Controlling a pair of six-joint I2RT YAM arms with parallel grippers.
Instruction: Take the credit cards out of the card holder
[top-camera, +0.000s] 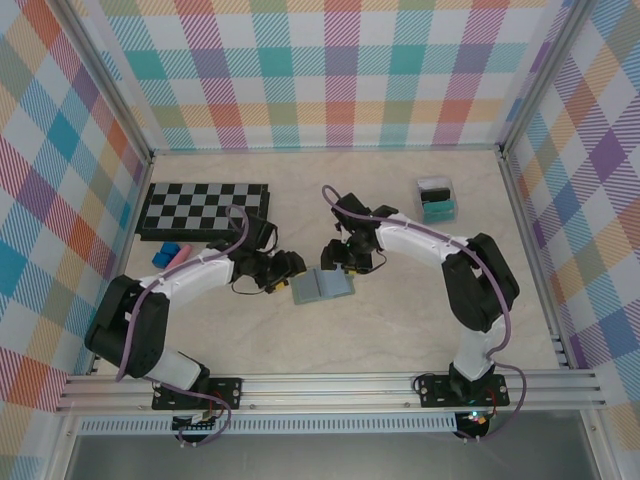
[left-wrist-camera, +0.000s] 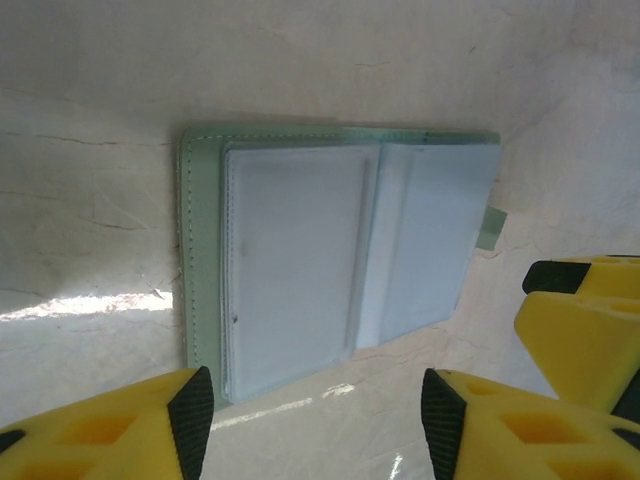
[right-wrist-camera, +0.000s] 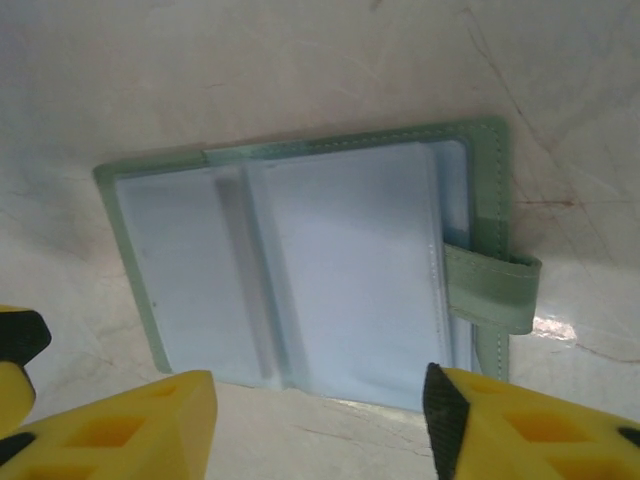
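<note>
The sage-green card holder (top-camera: 322, 285) lies open and flat on the table, its grey-blue inner pockets (left-wrist-camera: 300, 260) facing up. Its little tab clasp (right-wrist-camera: 490, 290) sticks out on one side. The credit cards are hidden; I cannot make out any in the pockets. My left gripper (top-camera: 292, 267) hovers just left of the holder, open, with bare table between its fingers (left-wrist-camera: 195, 405). My right gripper (top-camera: 335, 257) hangs over the holder's far edge, open too, nothing between its fingers (right-wrist-camera: 445, 415). The holder (right-wrist-camera: 330, 270) lies just beyond both pairs of fingertips.
A black and grey chessboard (top-camera: 205, 208) lies at the back left, with a blue block (top-camera: 164, 252) and a pink block (top-camera: 181, 256) in front of it. A clear box with teal and black contents (top-camera: 436, 200) stands at the back right. Checked walls enclose the table.
</note>
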